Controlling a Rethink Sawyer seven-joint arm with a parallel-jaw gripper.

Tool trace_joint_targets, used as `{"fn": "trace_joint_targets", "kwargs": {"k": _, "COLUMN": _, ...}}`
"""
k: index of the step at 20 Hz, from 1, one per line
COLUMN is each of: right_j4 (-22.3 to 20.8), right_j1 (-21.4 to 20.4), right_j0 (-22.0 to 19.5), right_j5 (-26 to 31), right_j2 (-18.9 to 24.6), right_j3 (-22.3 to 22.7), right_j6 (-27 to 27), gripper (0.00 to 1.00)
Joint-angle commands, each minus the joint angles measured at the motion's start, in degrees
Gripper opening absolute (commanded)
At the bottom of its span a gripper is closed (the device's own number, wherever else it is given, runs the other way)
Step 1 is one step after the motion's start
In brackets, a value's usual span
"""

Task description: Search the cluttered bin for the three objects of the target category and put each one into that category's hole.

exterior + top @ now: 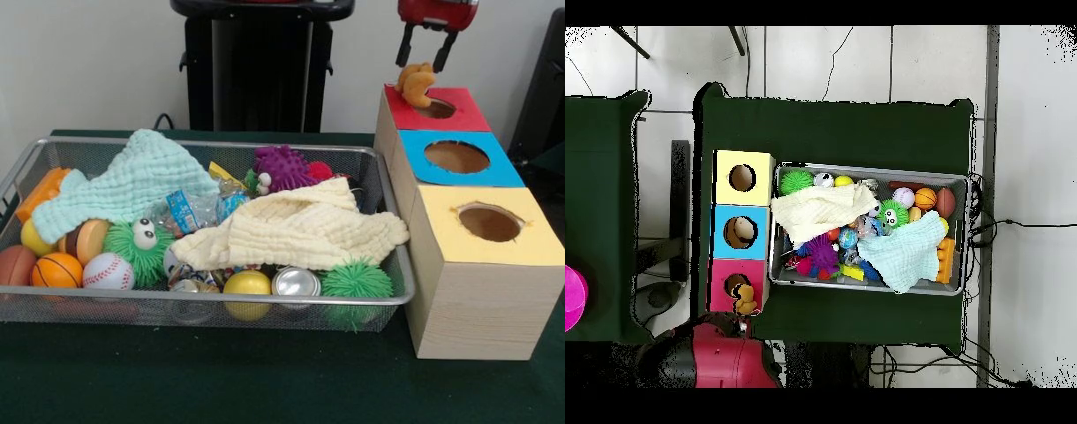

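Front view: gripper (425, 64) is seen at 1 o'clock above the red box (455, 119), jaws spread apart, an orange toy (415, 82) just below the tips over the hole (435, 109); contact cannot be told. Toy is judged light, soft, best pinched across its middle. Bin (399, 296) sits at 9 o'clock of the boxes, cluttered with balls and cloths.

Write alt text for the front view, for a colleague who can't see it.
The gripper hangs above the red-topped box with an orange toy just under its jaws, over the hole. Blue-topped and yellow-topped boxes stand in line nearer the camera. Beside them the bin holds balls, spiky toys, cans and two cloths.
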Motion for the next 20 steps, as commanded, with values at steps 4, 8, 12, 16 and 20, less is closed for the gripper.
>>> {"fn": "trace_joint_targets", "kwargs": {"k": 4, "right_j4": 3.4, "right_j1": 1.3, "right_j0": -1.7, "right_j5": 4.8, "right_j2": 0.5, "right_j3": -5.4, "right_j6": 14.5, "gripper": 1.0}}
{"fn": "trace_joint_targets", "kwargs": {"k": 8, "right_j4": 3.8, "right_j1": 0.7, "right_j0": -2.0, "right_j5": 5.1, "right_j2": 0.3, "right_j3": -5.0, "right_j6": 14.2, "gripper": 1.0}}
{"fn": "trace_joint_targets", "kwargs": {"k": 12, "right_j4": 3.5, "right_j1": 0.7, "right_j0": -2.7, "right_j5": 5.1, "right_j2": 0.1, "right_j3": -4.9, "right_j6": 13.3, "gripper": 1.0}}
{"fn": "trace_joint_targets", "kwargs": {"k": 16, "right_j4": 3.0, "right_j1": 1.8, "right_j0": -4.4, "right_j5": 3.0, "right_j2": 0.7, "right_j3": -4.9, "right_j6": 11.7, "gripper": 1.0}}
{"fn": "trace_joint_targets", "kwargs": {"k": 20, "right_j4": 2.5, "right_j1": 4.6, "right_j0": -7.6, "right_j5": -2.7, "right_j2": 3.1, "right_j3": -4.5, "right_j6": 10.0, "gripper": 1.0}}
